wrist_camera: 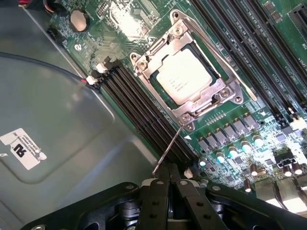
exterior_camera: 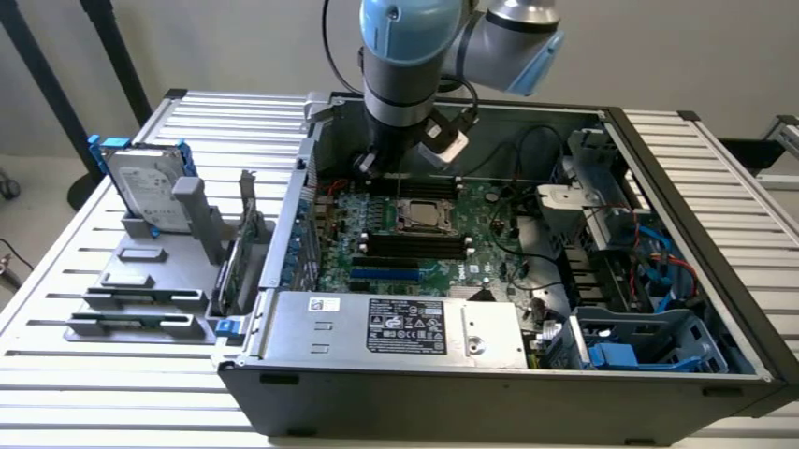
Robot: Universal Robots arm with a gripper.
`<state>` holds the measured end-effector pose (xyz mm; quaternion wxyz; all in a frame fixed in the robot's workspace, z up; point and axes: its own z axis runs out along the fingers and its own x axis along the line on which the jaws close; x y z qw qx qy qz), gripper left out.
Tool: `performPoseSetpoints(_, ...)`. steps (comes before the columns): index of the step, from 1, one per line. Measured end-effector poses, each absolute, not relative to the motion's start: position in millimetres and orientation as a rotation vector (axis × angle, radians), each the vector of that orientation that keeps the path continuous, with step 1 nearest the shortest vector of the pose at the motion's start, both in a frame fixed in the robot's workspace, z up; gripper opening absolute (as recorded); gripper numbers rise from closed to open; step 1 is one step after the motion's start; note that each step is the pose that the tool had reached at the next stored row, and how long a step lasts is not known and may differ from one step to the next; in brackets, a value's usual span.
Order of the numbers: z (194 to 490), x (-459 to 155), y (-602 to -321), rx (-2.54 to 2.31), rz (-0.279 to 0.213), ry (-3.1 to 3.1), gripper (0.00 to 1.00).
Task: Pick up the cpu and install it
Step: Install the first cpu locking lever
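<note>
Nearest, the gripper (wrist_camera: 169,181) has its fingers pressed together with nothing visibly between them. It sits just beside the free end of the thin socket lever (wrist_camera: 167,149), probably to work that latch rather than carry anything. Beyond it the cpu (wrist_camera: 184,82) lies flat in its socket, with the metal retention frame (wrist_camera: 213,96) folded over its edges to hold it down. Around them the open computer case (exterior_camera: 500,402) holds the motherboard (exterior_camera: 487,267), while a hard drive (exterior_camera: 144,187) stands outside

The square silver cpu (exterior_camera: 421,214) lies on the green motherboard (exterior_camera: 493,245) inside the grey metal case (exterior_camera: 500,404); grey power-supply box (exterior_camera: 399,327) at its 6 o'clock, blue-bracketed hard drive (exterior_camera: 144,192) at 9 o'clock.
</note>
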<state>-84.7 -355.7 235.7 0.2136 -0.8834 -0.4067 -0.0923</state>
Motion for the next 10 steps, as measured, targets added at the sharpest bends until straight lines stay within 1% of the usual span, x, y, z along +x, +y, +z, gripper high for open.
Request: performPoseSetpoints(10,227,-73,-356,-2.466,-0.267,-1.122,0.11)
